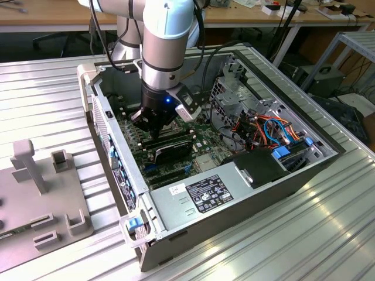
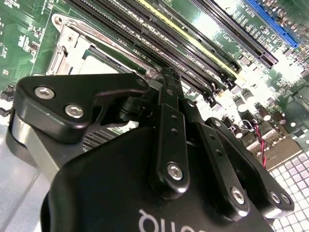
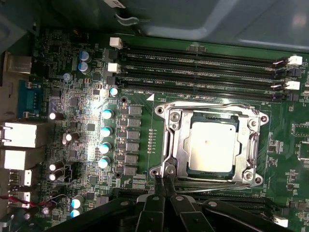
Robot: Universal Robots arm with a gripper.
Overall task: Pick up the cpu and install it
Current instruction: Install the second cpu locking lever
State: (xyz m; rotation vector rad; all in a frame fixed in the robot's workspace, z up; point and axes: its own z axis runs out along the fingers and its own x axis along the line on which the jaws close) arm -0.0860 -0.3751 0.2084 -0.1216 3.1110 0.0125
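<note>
Gripper (image 1: 153,126) is seen low inside the open PC case (image 1: 281,187) in the exterior view, just above the motherboard (image 1: 136,140), toward the exterior view's left part of the case.

In the first wrist view the cpu (image 3: 212,145) is seen seated flat in the socket (image 3: 170,145), silver-grey top facing up, framed by the metal bracket. Nothing is held by the gripper. The fingertips (image 3: 162,181) are closed together to a narrow point, with no visible gap between them, and are placed at the socket frame's edge, right by a corner screw. Actual contact with the frame cannot be confirmed.

In the second wrist view the black finger linkage (image 2: 171,140) is seen from behind, with a pale part of the socket area partly visible past it and the memory slots (image 2: 193,43) beyond.

Empty memory slots (image 3: 203,67) are seen on the side of the socket away from the fingertips in the first wrist view. Blue-topped capacitors (image 3: 105,137) are lined up beside the socket.

In the exterior view a power supply (image 1: 205,196) sits at the near end of the case, and a grey fixture plate (image 1: 35,193) lies on the table at the exterior view's left.
</note>
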